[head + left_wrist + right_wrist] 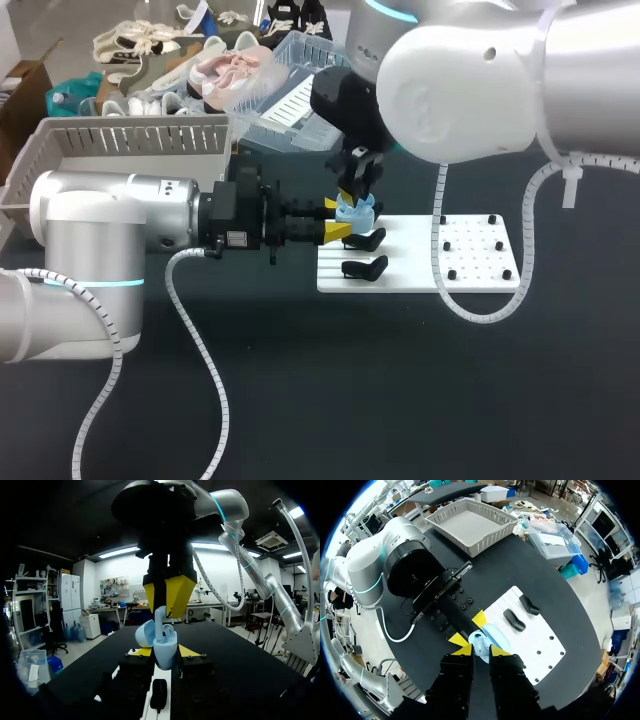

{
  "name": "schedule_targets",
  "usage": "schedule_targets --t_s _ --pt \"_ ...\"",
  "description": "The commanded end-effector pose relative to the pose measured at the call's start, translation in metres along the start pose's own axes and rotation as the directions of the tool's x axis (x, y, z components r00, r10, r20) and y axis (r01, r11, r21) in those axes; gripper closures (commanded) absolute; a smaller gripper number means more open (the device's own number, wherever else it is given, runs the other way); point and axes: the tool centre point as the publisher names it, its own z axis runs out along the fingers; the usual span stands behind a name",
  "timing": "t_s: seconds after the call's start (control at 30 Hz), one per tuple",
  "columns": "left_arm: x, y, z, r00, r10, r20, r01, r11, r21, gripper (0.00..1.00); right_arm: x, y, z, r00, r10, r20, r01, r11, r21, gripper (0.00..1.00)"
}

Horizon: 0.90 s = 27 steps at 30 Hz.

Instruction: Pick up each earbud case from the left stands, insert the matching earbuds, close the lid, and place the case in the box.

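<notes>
Bulky and white, the right arm's joint (460,85) looms closest in the head view. Below it the right gripper (354,192) points down, its yellow tips pinched on a pale blue earbud (160,619) that sits in the open pale blue earbud case (357,210). From the side, the left gripper (336,218) clamps that case between both fingers, lid swung back, just above the flat white board (480,280) and beside its two black stands (365,240).

Black table (400,400), white board (405,252) on it, small black pegs (500,245)
</notes>
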Motion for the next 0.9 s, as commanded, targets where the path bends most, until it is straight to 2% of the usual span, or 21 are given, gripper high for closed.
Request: schedule_targets --t_s 0.03,0.9 --pt "-0.0001 -0.0010 0.0004 1.000 0.001 0.000 -0.001 1.000 -0.004 1.00 -0.0002 0.0005 0.0022 1.000 0.003 0.002 -0.003 1.000 0.006 1.00" --pt "-0.0001 -0.0010 0.0004 1.000 0.001 0.000 -0.001 1.000 -0.004 1.00 -0.0015 0.0051 0.0049 1.000 0.010 -0.006 -0.010 1.000 0.018 1.00"
